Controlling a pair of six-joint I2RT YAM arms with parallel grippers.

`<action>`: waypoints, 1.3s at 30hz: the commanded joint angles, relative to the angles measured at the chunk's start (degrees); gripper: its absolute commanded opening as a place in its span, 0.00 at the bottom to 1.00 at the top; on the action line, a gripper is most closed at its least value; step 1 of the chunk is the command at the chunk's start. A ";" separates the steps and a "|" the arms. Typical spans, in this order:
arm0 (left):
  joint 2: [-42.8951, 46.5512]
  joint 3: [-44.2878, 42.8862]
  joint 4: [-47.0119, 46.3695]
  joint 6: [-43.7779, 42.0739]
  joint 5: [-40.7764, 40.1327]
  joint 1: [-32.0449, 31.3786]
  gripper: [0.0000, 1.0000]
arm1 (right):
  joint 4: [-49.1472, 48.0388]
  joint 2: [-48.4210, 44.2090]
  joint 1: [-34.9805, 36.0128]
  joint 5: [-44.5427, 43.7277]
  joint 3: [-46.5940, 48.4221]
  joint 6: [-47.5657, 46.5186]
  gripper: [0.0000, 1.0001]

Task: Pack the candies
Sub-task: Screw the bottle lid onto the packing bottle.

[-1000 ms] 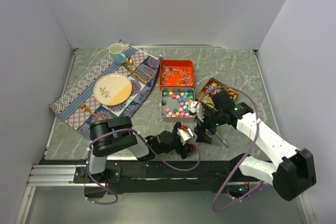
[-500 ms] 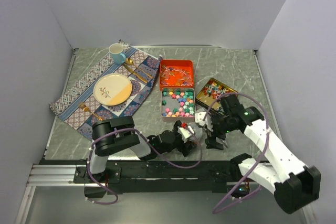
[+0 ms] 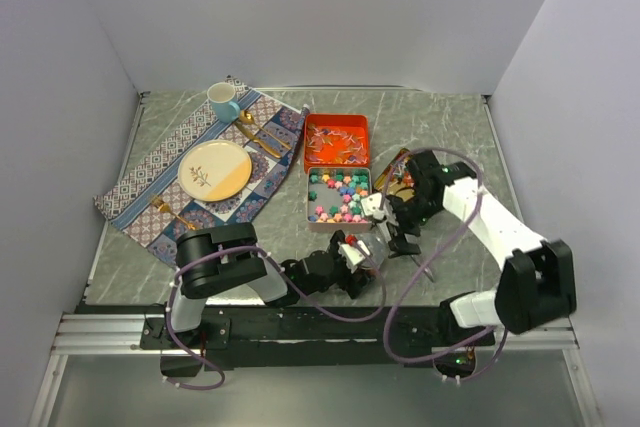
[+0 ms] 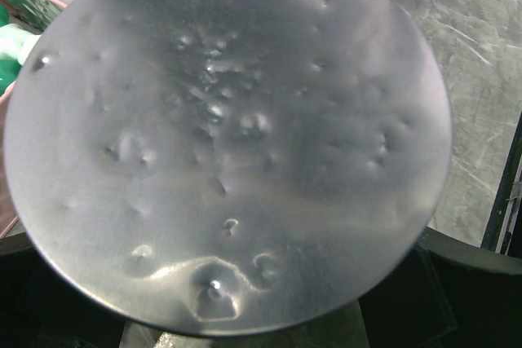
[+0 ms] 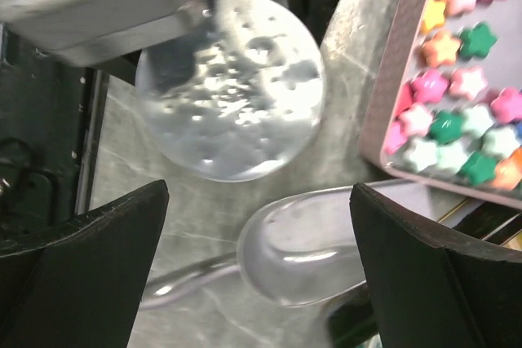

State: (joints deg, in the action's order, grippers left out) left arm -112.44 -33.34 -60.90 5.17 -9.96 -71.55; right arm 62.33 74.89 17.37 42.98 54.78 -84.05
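Observation:
Pastel star candies [image 3: 338, 197] fill a pink-rimmed tin; they also show in the right wrist view [image 5: 457, 95]. Thin wrapped pieces [image 3: 336, 140] lie in an orange tin behind it. My right gripper [image 3: 388, 232] is open, its black fingers [image 5: 81, 266] wide apart above the silver scoop [image 5: 310, 242], which lies on the table just in front of the star tin. My left gripper [image 3: 352, 252] lies low and holds a round silvery container [image 5: 228, 87]. That container [image 4: 228, 136] fills the left wrist view and hides the fingers.
A third tin with bright wrapped pieces [image 3: 405, 169] sits behind my right wrist. A patterned placemat [image 3: 200, 172] at the left carries a plate [image 3: 214, 169], a blue cup [image 3: 223, 100] and gold cutlery. The scoop's handle [image 3: 425, 265] points toward the near right.
My right arm has turned a little but stayed near the star tin, with the gripper now over the scoop's bowl. The left arm and its container have barely moved.

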 commanded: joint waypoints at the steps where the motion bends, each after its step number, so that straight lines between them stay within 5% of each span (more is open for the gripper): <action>1: -5.59 3.90 21.70 -4.55 -4.90 0.27 0.96 | 6.13 5.87 -0.14 2.81 6.73 -9.18 1.00; 8: -5.68 3.72 21.88 -4.55 -4.81 0.01 0.97 | 11.07 8.34 3.46 1.58 7.19 -16.14 1.00; 23: -5.68 3.64 22.32 -4.55 -4.72 0.01 0.97 | -0.98 9.31 9.97 0.35 3.40 -5.34 0.98; 30: -6.30 2.85 23.46 -4.47 -5.95 0.01 0.96 | -9.75 1.32 10.41 -0.35 -3.36 12.72 0.72; 39: -7.97 0.91 26.45 0.54 -10.96 2.11 0.97 | -20.05 -7.83 13.57 -7.47 -12.51 34.21 0.60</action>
State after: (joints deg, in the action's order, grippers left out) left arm -113.82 -34.89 -60.64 6.00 -11.86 -72.14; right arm 45.74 67.48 29.28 39.31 45.36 -63.05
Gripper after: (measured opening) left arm 0.969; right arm 0.930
